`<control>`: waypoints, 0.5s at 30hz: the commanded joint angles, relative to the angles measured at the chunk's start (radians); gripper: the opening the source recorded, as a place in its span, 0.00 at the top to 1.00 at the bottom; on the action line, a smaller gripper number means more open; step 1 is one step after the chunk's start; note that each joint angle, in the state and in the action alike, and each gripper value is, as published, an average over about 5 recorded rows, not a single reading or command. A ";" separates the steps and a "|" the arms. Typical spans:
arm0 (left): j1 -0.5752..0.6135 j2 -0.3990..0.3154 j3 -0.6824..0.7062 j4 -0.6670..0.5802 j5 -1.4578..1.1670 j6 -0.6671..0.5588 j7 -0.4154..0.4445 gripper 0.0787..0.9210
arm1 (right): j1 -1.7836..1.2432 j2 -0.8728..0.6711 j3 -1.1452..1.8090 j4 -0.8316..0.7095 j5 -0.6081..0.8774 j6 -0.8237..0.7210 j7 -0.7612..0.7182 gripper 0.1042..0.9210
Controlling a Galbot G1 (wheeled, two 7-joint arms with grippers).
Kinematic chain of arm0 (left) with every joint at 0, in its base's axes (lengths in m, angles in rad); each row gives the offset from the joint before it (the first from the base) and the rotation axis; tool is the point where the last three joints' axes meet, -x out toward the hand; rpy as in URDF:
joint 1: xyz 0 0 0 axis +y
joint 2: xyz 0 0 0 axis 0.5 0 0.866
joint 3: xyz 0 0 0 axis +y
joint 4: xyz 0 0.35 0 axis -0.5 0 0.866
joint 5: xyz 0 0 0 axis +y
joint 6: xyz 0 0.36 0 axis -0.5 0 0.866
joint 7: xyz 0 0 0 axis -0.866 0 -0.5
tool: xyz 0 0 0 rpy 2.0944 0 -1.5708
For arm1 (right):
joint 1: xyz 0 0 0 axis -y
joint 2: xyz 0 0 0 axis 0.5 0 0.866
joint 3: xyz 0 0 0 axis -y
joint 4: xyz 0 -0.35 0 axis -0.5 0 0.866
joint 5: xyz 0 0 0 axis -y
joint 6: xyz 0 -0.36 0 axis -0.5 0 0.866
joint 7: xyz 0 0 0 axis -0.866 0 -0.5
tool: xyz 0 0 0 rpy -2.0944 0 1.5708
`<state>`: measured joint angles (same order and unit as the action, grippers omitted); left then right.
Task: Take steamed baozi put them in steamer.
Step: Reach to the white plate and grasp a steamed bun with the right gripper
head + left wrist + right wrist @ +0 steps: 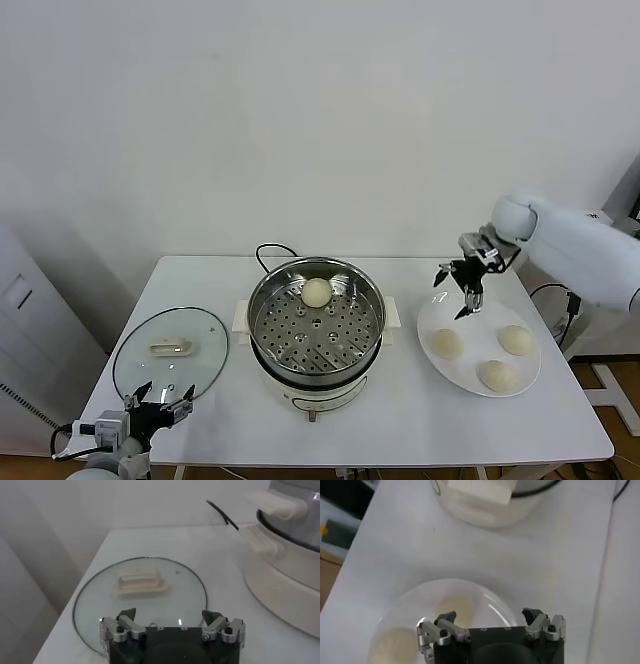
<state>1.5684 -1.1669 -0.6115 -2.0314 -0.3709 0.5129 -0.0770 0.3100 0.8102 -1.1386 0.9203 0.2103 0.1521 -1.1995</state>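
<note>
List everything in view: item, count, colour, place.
baozi in steamer: 1, cream-white, on the perforated tray, far side
baozi on plate: 3, cream-white
steamer: 1, steel with white base, table centre
plate: 1, white, right of steamer
glass lid: 1, clear with cream handle, left of steamer
table: 1, white
right gripper: open, above plate's far edge
left gripper: open, at lid's near edge
</note>
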 commanded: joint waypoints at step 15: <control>0.005 -0.005 0.000 0.003 0.001 -0.003 0.000 0.12 | -0.190 0.016 0.116 -0.058 -0.066 -0.065 0.050 0.12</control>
<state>1.5722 -1.1698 -0.6116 -2.0288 -0.3706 0.5103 -0.0770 0.1641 0.8252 -1.0477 0.8750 0.1591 0.1004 -1.1608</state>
